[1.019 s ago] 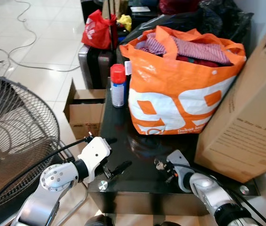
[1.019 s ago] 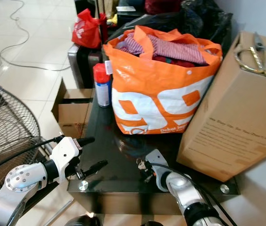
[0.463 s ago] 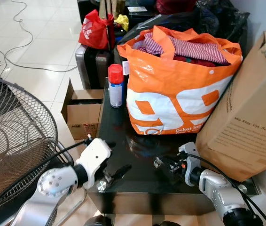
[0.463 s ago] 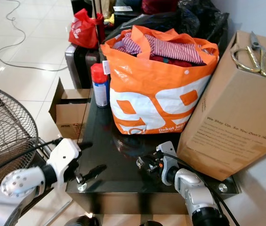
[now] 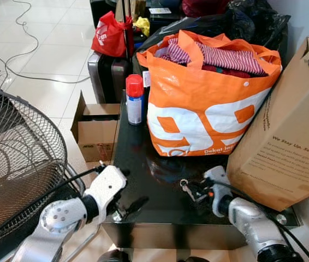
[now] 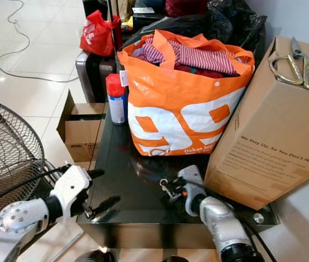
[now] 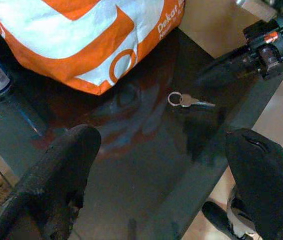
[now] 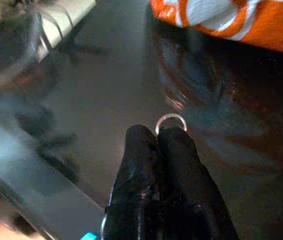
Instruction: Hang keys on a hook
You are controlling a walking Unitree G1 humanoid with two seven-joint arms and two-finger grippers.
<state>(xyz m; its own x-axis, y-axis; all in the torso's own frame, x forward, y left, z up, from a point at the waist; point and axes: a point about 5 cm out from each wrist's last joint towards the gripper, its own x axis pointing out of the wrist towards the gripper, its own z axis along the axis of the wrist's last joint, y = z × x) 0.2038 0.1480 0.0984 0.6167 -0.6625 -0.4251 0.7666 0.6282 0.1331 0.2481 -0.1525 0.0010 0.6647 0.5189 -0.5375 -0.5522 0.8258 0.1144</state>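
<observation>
**Keys lying on black table**

Right gripper (image 8: 156,137) closed but empty, keys (image 7: 189,101) lying by fingertips on black glass table (image 5: 160,204) near front edge. Left gripper (image 5: 123,192) spread open at left corner. Orange bag (image 5: 203,106): lettering partly legible, "Dekat". Cardboard box (image 5: 285,147): "We Stay Up. So You Don't".

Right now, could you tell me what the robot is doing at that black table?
The right claw is shut but empty, and the keys lie on the black glass table in front of the orange bag, with the key ring showing just past its fingertips. The left claw hovers open at the table's near edge. No hook is visible yet.
</observation>
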